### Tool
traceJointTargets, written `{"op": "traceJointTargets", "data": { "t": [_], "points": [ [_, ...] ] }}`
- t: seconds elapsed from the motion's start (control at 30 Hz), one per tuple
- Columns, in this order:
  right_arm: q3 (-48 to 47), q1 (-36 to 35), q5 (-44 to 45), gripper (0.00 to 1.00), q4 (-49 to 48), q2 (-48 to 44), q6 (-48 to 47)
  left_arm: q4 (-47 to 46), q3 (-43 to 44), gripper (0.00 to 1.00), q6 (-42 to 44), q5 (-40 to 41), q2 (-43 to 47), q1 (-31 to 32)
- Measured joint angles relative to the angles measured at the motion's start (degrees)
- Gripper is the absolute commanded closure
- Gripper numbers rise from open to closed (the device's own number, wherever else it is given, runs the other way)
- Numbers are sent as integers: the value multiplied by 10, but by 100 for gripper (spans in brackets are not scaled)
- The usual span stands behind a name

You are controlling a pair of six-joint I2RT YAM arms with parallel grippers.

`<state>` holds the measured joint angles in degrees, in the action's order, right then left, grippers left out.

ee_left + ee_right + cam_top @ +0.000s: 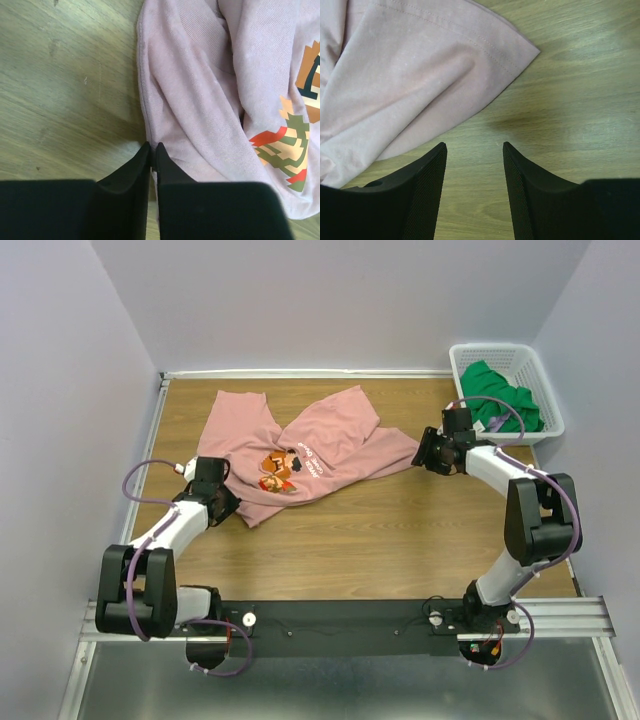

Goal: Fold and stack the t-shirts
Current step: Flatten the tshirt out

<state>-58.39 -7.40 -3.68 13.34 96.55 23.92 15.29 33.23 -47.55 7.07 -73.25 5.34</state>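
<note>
the left gripper [152, 150] is closed almost fully, and its two black fingers pinch the hemmed edge of the dusty-pink soft cloth t-shirt [200, 100] with the small cartoon print, right at their tips. the rest of this shirt lies crumpled ahead of the fingers and to their right, on the brown wooden table [65, 90]. i judge that the grip is taken at the hem because from an edge the arm can pull the cloth out flat before folding.

the right gripper [474, 146] stands about half open and holds nothing. it hangs over bare wood, with a stitched corner of the same shirt just ahead of its fingers and the cloth spreading to their left. probably it is placed there to take the opposite edge.

the bright green cloth t-shirt [500, 400] lies in the white plastic lattice basket [505, 348], behind the right gripper on the side away from its fingers, not yet folded.
</note>
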Motion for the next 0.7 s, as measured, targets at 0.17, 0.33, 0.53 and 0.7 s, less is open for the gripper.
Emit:
{"op": "traceJointTargets", "data": {
  "t": [0.17,0.33,0.53,0.7],
  "points": [
    [0,11,7,43,0,7,1,14,0,100,-2,12,36,0],
    [-6,40,9,43,0,24,8,27,0,100,-2,28,84,0],
    [-45,51,10,43,0,70,25,41,-1,100,0,29,94,0],
    [-84,51,3,43,-2,113,31,45,0,100,6,30,112,0]
  ]
}}
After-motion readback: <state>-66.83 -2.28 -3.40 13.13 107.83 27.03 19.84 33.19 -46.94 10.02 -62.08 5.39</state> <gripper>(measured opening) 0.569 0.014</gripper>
